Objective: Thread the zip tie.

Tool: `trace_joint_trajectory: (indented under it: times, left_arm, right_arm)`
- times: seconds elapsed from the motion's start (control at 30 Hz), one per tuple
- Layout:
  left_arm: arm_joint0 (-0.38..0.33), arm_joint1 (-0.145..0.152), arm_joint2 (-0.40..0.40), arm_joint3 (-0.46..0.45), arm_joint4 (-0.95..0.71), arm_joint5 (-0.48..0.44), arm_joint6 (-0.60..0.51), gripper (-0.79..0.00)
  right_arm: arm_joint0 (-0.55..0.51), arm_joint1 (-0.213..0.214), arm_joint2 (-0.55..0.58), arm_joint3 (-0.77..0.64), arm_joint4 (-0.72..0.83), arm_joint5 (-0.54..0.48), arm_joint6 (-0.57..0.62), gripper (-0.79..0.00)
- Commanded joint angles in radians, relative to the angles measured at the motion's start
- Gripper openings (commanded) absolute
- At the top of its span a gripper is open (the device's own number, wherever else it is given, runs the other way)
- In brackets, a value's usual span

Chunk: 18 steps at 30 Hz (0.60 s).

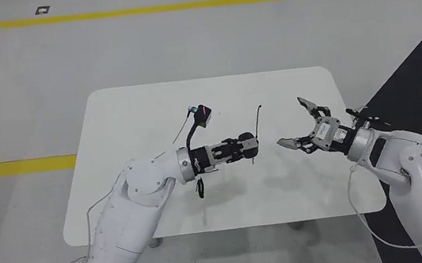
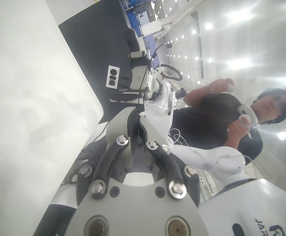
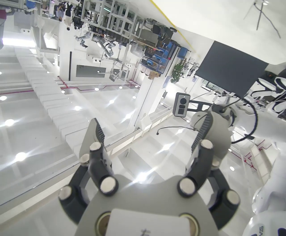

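Our left gripper point(image 1: 251, 147) is clamped shut on the zip tie point(image 1: 258, 121) — its strap pokes toward twelve o'clock, above the table point(image 1: 153, 115). At three o'clock, our right gripper point(image 1: 291, 123) gapes wide — apart from the tie.

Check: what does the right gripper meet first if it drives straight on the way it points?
Likely the thin black plastic zip tie held up by the left gripper, straight ahead of the open right gripper. Depth unclear; height might differ.
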Motion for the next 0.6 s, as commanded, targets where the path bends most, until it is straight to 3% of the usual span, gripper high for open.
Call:
trace_joint_trajectory:
  times: [0.0, 0.1, 0.23, 0.57]
  left_arm:
    - [-0.005, 0.001, -0.011, 0.011, -0.061, 0.041, -0.038, -0.785]
    - [-0.019, 0.003, -0.018, 0.031, -0.087, 0.064, -0.077, -0.785]
    - [-0.025, 0.002, -0.007, 0.056, -0.117, 0.083, -0.11, -0.785]
    - [-0.029, 0.004, 0.017, 0.068, -0.087, 0.092, -0.128, -0.785]
  right_arm:
    - [0.014, 0.001, -0.007, 0.012, 0.046, 0.032, -0.036, -0.222]
    - [0.041, 0.004, -0.03, 0.028, 0.104, 0.084, -0.104, -0.397]
    - [0.061, 0.009, -0.061, 0.054, 0.195, 0.16, -0.17, -0.409]
    - [0.129, 0.062, -0.196, 0.07, 0.554, 0.16, -0.401, -0.456]
